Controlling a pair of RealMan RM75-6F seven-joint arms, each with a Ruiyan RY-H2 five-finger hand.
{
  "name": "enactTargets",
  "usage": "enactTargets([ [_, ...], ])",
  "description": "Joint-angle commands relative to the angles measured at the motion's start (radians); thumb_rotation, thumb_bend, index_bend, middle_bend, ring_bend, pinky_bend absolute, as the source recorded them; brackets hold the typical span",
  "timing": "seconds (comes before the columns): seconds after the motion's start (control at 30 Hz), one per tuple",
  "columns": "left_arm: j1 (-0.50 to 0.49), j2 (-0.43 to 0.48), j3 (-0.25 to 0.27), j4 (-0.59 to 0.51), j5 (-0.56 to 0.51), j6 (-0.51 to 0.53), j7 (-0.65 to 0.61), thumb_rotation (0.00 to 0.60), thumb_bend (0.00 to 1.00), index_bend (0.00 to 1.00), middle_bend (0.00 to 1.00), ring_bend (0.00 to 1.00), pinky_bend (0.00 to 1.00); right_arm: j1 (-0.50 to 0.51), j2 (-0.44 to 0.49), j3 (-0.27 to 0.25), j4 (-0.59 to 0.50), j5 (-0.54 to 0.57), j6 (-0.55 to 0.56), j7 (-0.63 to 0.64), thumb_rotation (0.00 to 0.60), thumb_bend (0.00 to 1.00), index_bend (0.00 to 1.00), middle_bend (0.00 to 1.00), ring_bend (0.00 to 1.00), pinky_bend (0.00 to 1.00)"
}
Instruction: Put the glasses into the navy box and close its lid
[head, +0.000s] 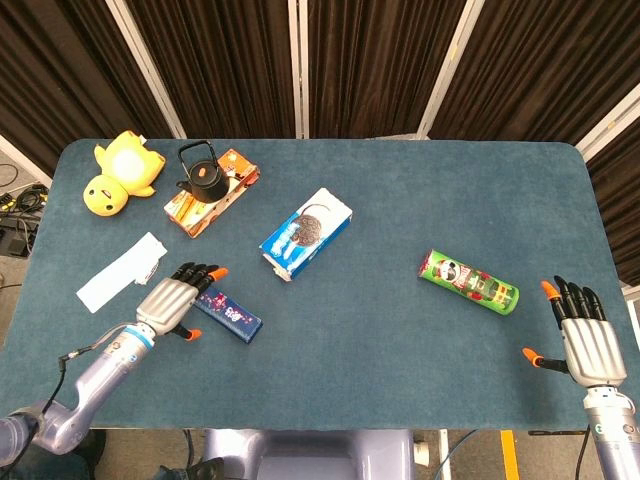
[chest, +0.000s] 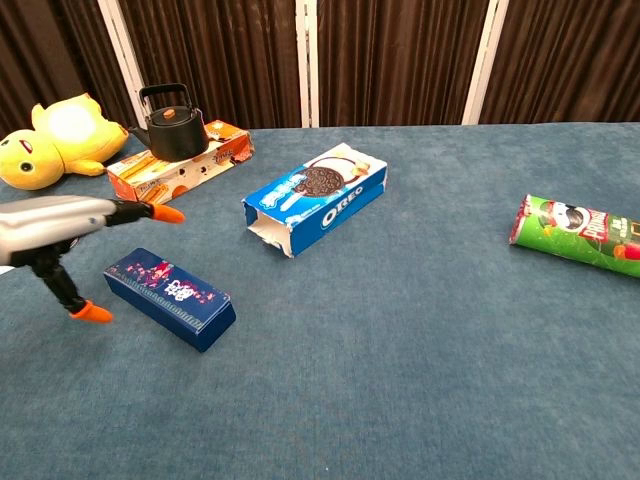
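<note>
The navy box is lying flat and closed on the blue table, toward the near left side, its long axis running diagonally. The left hand is hovering just beside the box's left end, fingers stretched out and spread apart with nothing in them, thumb pointing down toward the cloth; in the chest view the same hand is sitting at the left edge, its orange fingertips clear of the box and not touching it. The right hand is resting over the near right corner of the table, fingers extended and splayed, thumb out to the side, also holding nothing (only the head view is showing it). The glasses are visible at the right end of a white slip of paper, which is lying just left of the left hand. Farther back, a black kettle is standing on an orange carton, with a yellow plush toy sitting near the far left corner. A blue Oreo box is lying open-ended near the middle of the table, well apart from the navy box, and a green Pringles can is lying on its side toward the right.
</note>
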Motion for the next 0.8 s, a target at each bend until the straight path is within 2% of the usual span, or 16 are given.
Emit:
enactTargets([
  [0.03, -0.021, -0.055, -0.007, 0.049, -0.002, -0.015, 0.039, 0.600, 0.14, 0.13, 0.01, 0.00, 0.03, -0.001, 0.001, 0.002, 0.006, 0.007, -0.003, 0.005, 0.600, 0.00, 0.00, 0.00, 0.00, 0.00],
  [0.1, -0.026, -0.075, -0.012, 0.067, -0.005, -0.014, 0.052, 0.600, 0.15, 0.17, 0.06, 0.05, 0.10, -0.002, 0.001, 0.003, 0.011, 0.011, -0.004, 0.009, 0.600, 0.00, 0.00, 0.00, 0.00, 0.00],
  [0.23, -0.035, -0.100, -0.017, 0.093, -0.011, -0.024, 0.059, 0.600, 0.21, 0.32, 0.27, 0.23, 0.25, -0.003, 0.002, 0.004, 0.016, 0.016, -0.006, 0.013, 0.600, 0.00, 0.00, 0.00, 0.00, 0.00],
  [0.3, -0.040, -0.105, -0.018, 0.100, -0.015, -0.034, 0.057, 0.600, 0.23, 0.36, 0.30, 0.25, 0.27, -0.003, 0.002, 0.005, 0.017, 0.017, -0.006, 0.013, 0.600, 0.00, 0.00, 0.00, 0.00, 0.00],
  [0.67, -0.045, -0.118, -0.019, 0.117, -0.016, -0.035, 0.048, 0.600, 0.22, 0.39, 0.32, 0.27, 0.28, -0.002, -0.002, 0.005, 0.018, 0.020, -0.007, 0.004, 0.600, 0.00, 0.00, 0.00, 0.00, 0.00],
  [0.73, -0.045, -0.112, -0.017, 0.113, -0.013, -0.034, 0.040, 0.600, 0.17, 0.35, 0.26, 0.23, 0.23, -0.002, -0.003, 0.005, 0.018, 0.020, -0.008, 0.002, 0.600, 0.00, 0.00, 0.00, 0.00, 0.00],
  [0.77, -0.043, -0.106, -0.017, 0.109, -0.011, -0.033, 0.032, 0.600, 0.13, 0.31, 0.21, 0.18, 0.18, -0.002, -0.003, 0.005, 0.017, 0.019, -0.007, 0.001, 0.600, 0.00, 0.00, 0.00, 0.00, 0.00],
  [0.8, -0.042, -0.099, -0.017, 0.105, -0.009, -0.029, 0.026, 0.600, 0.07, 0.22, 0.12, 0.10, 0.10, -0.002, -0.003, 0.004, 0.017, 0.018, -0.007, 0.001, 0.600, 0.00, 0.00, 0.00, 0.00, 0.00],
])
